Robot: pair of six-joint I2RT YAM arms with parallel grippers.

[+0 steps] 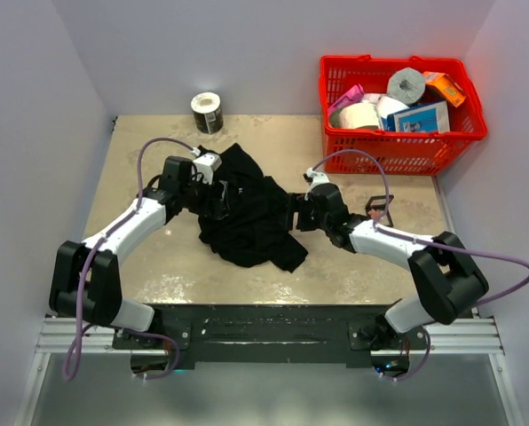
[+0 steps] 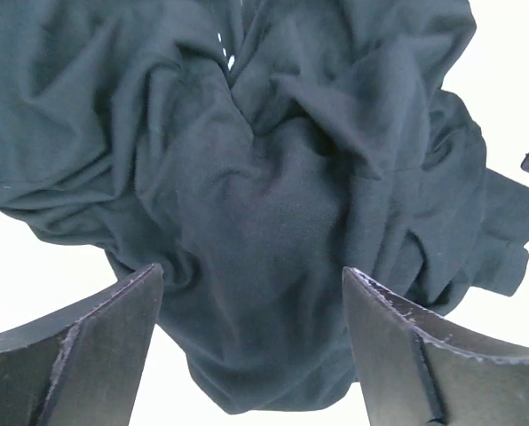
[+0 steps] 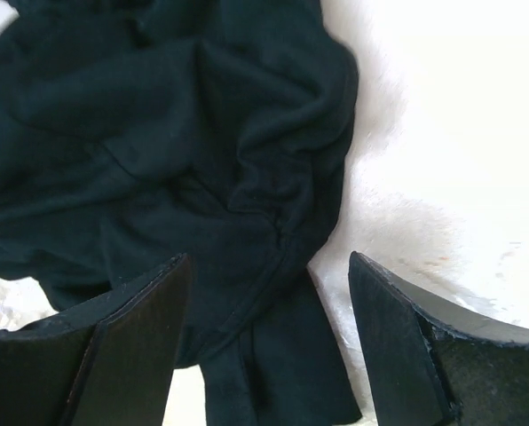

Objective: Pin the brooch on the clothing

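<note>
The clothing (image 1: 247, 213) is a black T-shirt lying crumpled in the middle of the table, its print mostly hidden in the folds. My left gripper (image 1: 213, 193) hangs over its left edge. In the left wrist view the gripper (image 2: 251, 346) is open, a bulging fold of the clothing (image 2: 256, 222) below the gap. My right gripper (image 1: 291, 213) is at the shirt's right edge, also open (image 3: 269, 346), over a seam and a flap of the clothing (image 3: 202, 177). I cannot make out the brooch for sure; a tiny pinkish spot (image 1: 372, 211) sits by my right forearm.
A red basket (image 1: 460, 133) full of assorted items stands at the back right. A roll of tape (image 1: 207, 113) stands at the back edge of the table. White walls close in the left, back and right sides.
</note>
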